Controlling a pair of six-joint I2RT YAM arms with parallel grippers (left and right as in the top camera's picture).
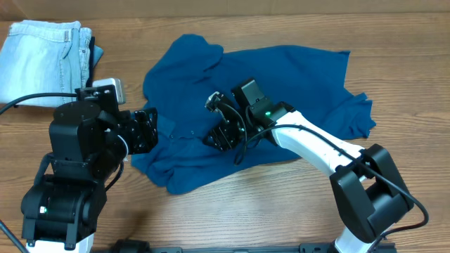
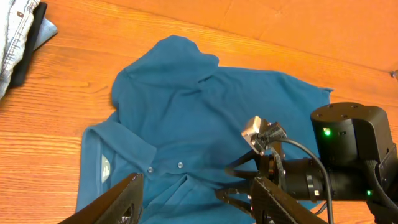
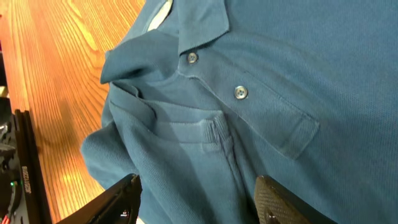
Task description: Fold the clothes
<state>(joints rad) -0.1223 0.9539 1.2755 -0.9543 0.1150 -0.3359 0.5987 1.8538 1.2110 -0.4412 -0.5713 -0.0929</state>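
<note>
black fingers of the right gripper [image 3: 196,183], spread wide with nothing between them, hang just above the clothes [image 3: 292,56], a deep teal knit polo shirt, right over the ribbed seam below its button placket [image 3: 249,106]; whether the tips touch the cloth cannot be told. two pale buttons [image 3: 240,92] sit on the placket, and the collar [image 3: 199,25] lies folded open beyond them. from overhead, the shirt [image 1: 281,77] lies rumpled and front-up across the middle of the wooden table [image 1: 232,211], its hem and one sleeve spread on the side away from the left arm, soft creases running through the body. the right gripper [image 1: 219,137] sits over the shirt's near half, carried on a white arm link [image 1: 316,144] that crosses the shirt's lower edge and hides part of it. the left gripper [image 1: 144,130], fingers likewise parted and holding nothing, is at the collar end of the shirt, just at the fabric's edge. in the left wrist view its left finger shows just below the collar [image 2: 124,146] and a white neck label [image 2: 105,168], with the right gripper's black body standing in front of the shirt's front. pale denim jeans [image 1: 42,60] lie folded well apart from the shirt, beyond the left arm, and a black cable [image 1: 28,100] runs just beside them.
</note>
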